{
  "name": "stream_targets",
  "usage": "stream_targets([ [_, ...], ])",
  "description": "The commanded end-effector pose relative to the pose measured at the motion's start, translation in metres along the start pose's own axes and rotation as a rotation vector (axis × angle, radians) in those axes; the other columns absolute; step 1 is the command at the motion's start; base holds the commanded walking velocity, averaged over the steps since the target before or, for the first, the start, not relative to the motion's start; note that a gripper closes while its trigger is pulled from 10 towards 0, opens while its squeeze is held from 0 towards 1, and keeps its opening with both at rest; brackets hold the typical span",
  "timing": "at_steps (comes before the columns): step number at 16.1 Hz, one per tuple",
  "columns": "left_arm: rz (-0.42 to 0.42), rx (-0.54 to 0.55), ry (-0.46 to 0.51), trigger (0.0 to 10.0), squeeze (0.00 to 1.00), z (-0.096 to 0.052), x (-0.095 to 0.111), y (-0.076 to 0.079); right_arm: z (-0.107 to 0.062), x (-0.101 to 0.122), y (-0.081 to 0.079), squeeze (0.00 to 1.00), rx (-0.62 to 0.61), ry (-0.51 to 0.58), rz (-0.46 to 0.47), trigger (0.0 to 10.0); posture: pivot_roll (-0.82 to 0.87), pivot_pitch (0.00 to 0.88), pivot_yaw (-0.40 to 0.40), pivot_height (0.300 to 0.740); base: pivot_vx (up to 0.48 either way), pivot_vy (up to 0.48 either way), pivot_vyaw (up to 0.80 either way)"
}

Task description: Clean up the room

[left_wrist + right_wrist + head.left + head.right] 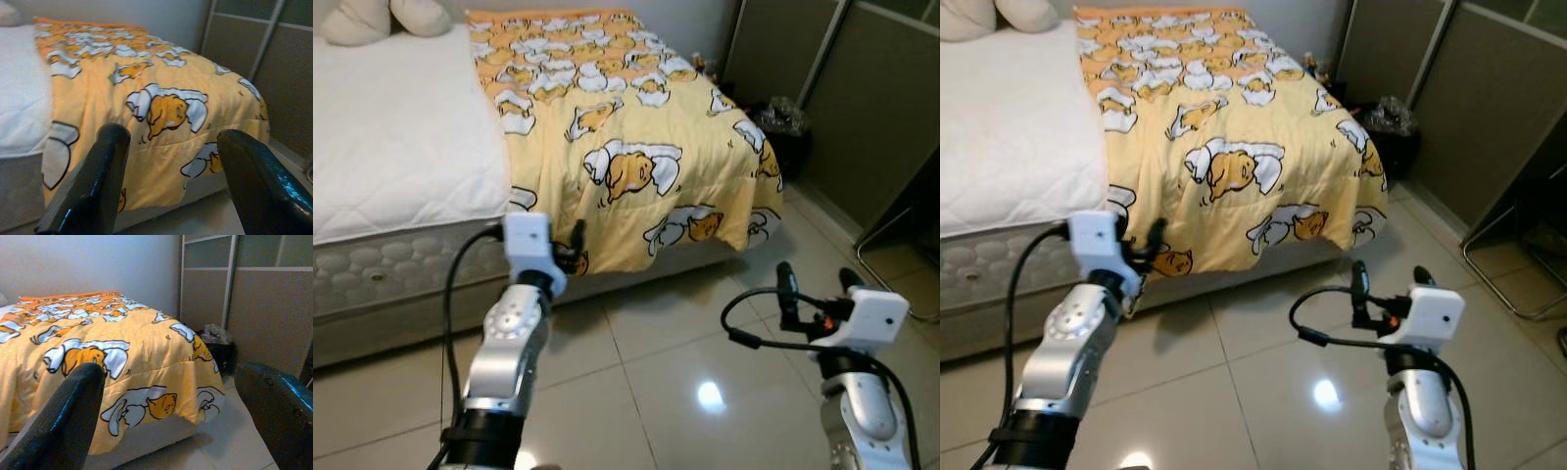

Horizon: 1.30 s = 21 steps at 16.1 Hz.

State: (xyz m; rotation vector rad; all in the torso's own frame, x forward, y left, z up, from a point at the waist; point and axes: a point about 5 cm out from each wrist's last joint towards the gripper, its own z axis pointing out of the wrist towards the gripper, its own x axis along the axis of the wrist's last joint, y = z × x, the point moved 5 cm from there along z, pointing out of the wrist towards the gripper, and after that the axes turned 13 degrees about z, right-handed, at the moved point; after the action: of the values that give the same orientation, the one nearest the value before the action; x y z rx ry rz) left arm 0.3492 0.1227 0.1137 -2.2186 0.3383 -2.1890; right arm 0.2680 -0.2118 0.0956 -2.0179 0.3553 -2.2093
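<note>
Both jaws are hanging released: I'm holding the left gripper (570, 245) near the bed's (401, 147) foot edge, where the yellow blanket (617, 147) is draping, the right gripper (818, 284) over floor tiles (656, 343).

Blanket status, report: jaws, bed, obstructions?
Left gripper open, at the blanket edge. Right gripper open, over floor. Blanket hangs off the bed. Nothing between.
</note>
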Motion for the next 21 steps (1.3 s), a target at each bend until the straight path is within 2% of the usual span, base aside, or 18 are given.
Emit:
stream_targets([
  [1, 0.023, -0.022, 0.029, 10.0, 0.0, 0.004, 0.009, 0.005, -0.002, 0.0, 0.0, 0.01, -0.001, -0.004, -0.014, 10.0, 0.01, 0.013, -0.011, 0.74, 0.266, 0.0, 0.0],
  [6, 0.075, -0.003, 0.019, 10.0, 0.0, 0.022, 0.015, 0.0, -0.003, -0.002, -0.004, 0.02, -0.007, -0.004, -0.006, 10.0, 0.0, 0.021, 0.008, 0.74, 0.48, 0.0, 0.0],
  [10, 0.088, -0.018, 0.019, 10.0, 0.0, 0.021, 0.012, 0.003, -0.005, -0.003, -0.004, 0.05, -0.018, -0.004, -0.005, 10.0, 0.01, 0.023, 0.014, 0.74, 0.48, 0.0, 0.63],
  [13, 0.081, -0.006, 0.042, 10.0, 0.0, 0.019, 0.014, -0.001, -0.004, -0.004, -0.006, 0.06, -0.01, -0.008, -0.006, 10.0, 0.01, 0.028, 0.011, 0.74, 0.48, 0.0, 0.64],
  [16, 0.109, 0.013, 0.007, 10.0, 0.0, 0.014, -0.001, -0.015, -0.006, -0.006, -0.001, 0.08, -0.018, -0.022, -0.015, 10.0, 0.02, 0.016, 0.008, 0.74, 0.48, 0.0, 0.59],
  [18, 0.135, -0.01, 0.0, 10.0, 0.0, 0.007, -0.012, -0.018, -0.007, -0.004, 0.005, 0.09, -0.044, -0.016, 0.001, 10.0, 0.02, 0.002, 0.016, 0.74, 0.48, 0.0, 0.55],
  [20, 0.104, 0.002, -0.02, 10.0, 0.0, 0.002, -0.019, -0.022, -0.008, -0.006, 0.01, 0.09, -0.069, -0.017, 0.028, 10.0, 0.03, 0.0, 0.016, 0.74, 0.48, 0.0, 0.55],
  [21, 0.055, 0.046, -0.05, 10.0, 0.0, -0.002, -0.025, -0.032, -0.008, -0.008, 0.009, 0.11, -0.067, -0.023, 0.032, 10.0, 0.03, 0.0, 0.015, 0.74, 0.48, 0.0, 0.54],
])
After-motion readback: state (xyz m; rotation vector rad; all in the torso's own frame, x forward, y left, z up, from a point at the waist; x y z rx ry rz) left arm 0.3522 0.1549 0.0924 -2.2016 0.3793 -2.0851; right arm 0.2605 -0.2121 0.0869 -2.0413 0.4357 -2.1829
